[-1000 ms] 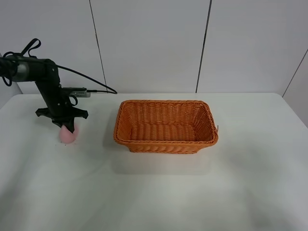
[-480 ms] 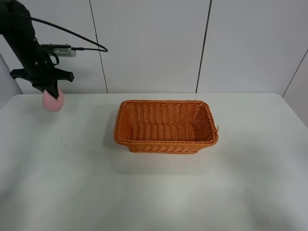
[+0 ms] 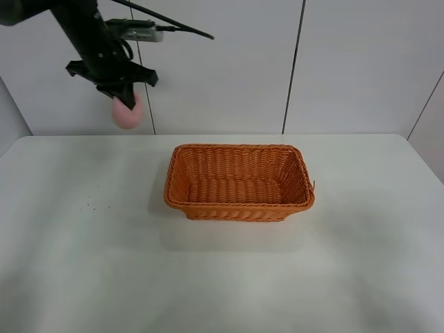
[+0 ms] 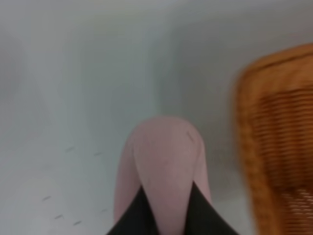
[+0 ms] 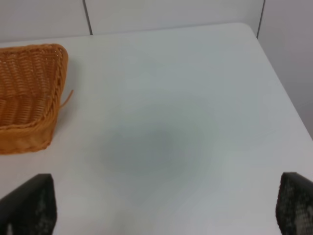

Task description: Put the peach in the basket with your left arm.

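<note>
Thin black left arm [image 3: 87,31] jaws clenched on small soft-pink matte peach [image 3: 127,113], upper left of frame, high off the white table [image 3: 222,277]. Rectangular orange wicker basket [image 3: 239,210] at centre. Suggest: traverse right over basket floor, descend below rim, then release; high drop risks bounce-out.

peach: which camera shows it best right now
The left wrist view: the peach fills mid-frame, close up, clamped in the left gripper, though a little blurred. The exterior high view shows it small, under the gripper, raised, left of the basket. The right wrist view misses it.
</note>
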Tool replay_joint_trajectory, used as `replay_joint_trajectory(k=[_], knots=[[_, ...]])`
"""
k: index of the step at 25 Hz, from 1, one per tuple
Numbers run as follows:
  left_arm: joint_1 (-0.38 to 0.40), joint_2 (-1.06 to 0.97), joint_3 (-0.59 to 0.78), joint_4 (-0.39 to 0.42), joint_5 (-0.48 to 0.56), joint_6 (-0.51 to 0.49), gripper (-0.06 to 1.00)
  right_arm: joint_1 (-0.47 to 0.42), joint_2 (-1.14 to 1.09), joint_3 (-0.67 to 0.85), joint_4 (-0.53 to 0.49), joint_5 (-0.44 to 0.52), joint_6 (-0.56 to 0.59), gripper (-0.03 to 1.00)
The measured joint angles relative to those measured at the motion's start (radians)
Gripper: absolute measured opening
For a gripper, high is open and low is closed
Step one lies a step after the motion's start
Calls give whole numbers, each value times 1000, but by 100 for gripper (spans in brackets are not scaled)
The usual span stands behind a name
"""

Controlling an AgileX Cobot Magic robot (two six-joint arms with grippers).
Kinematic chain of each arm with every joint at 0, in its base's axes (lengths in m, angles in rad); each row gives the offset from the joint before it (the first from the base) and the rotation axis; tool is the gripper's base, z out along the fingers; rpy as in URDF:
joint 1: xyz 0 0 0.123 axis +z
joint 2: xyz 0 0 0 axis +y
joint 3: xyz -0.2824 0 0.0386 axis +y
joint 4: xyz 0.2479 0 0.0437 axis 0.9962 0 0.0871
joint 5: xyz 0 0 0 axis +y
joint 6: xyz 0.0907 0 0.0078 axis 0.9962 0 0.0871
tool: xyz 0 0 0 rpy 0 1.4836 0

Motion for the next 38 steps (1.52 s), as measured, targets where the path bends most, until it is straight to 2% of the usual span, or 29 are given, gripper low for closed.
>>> replay_joint_trajectory(k=[5,11,15,20,22,24,26,28,32,34,38], knots=[[-155,86,-77,-3,0,-18,12,0,0,0,0,0,0,69],[-283,215,-131,-12,-21,-35,12,0,0,0,0,0,0,69],[-319,290,-131,-12,-103,-37,12,0,0,0,0,0,0,69],[-322,363,-131,-37,-123,-37,14,0,0,0,0,0,0,69],[-322,387,-131,-52,-119,-37,23,0,0,0,0,0,0,69],[-322,395,-131,-66,-115,-37,40,0,0,0,0,0,0,69],[-322,396,-131,-71,-108,-37,61,0,0,0,0,0,0,69],[-322,396,-131,-73,-101,-38,75,0,0,0,0,0,0,69],[-322,396,-151,-80,-49,-38,82,0,0,0,0,0,0,69],[-322,389,-178,-82,-9,-38,83,0,0,0,0,0,0,69],[-319,321,-209,-81,-1,-38,83,0,0,0,0,0,0,69]])
